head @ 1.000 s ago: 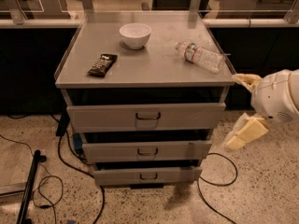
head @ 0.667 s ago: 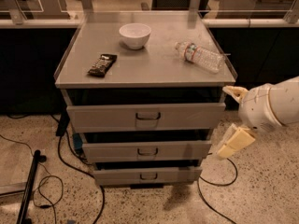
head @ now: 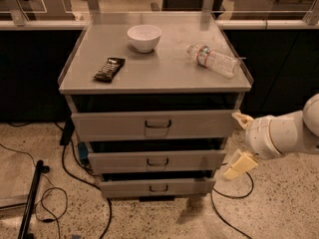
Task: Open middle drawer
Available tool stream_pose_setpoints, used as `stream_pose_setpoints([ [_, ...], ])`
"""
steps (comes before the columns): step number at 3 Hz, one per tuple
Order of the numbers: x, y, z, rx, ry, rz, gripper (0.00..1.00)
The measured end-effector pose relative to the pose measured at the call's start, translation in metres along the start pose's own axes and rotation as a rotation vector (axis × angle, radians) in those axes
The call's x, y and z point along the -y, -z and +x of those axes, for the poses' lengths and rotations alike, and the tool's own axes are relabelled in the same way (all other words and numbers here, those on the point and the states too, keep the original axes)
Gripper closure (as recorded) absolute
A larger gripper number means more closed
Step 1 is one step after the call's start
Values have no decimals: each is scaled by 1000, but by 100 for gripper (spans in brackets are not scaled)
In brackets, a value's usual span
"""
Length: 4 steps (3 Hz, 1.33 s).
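The middle drawer [head: 157,161] is a wide grey metal drawer with a small dark loop handle [head: 157,162] at its centre, set between a taller top drawer [head: 154,125] and a narrower bottom drawer [head: 157,187]. All three fronts stand slightly forward of the cabinet. My gripper [head: 238,143] is at the cabinet's right front corner, level with the top and middle drawers, with two cream fingers [head: 240,165] spread apart and nothing between them. It is well to the right of the middle handle.
On the cabinet top [head: 154,59] lie a white bowl [head: 144,37], a dark snack bar [head: 109,68] and a plastic water bottle [head: 213,60] on its side. Black cables [head: 65,183] trail on the speckled floor at left and right. A black stand base [head: 32,193] lies at lower left.
My gripper and arm have moved down beside the cabinet's right front corner. The drawers and the items on top have not moved.
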<state>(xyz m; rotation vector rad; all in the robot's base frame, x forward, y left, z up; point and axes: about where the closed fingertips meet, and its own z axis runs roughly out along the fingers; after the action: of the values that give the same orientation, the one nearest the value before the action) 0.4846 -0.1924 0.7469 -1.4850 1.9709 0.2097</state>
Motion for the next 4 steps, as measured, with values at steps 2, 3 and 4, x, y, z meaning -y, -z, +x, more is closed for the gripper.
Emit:
stream_pose_setpoints([
  [2, 6, -35, 32, 131, 37, -23, 0],
  [3, -1, -68, 43, 182, 76, -123, 0],
  [4, -1, -68, 43, 182, 76, -123, 0],
])
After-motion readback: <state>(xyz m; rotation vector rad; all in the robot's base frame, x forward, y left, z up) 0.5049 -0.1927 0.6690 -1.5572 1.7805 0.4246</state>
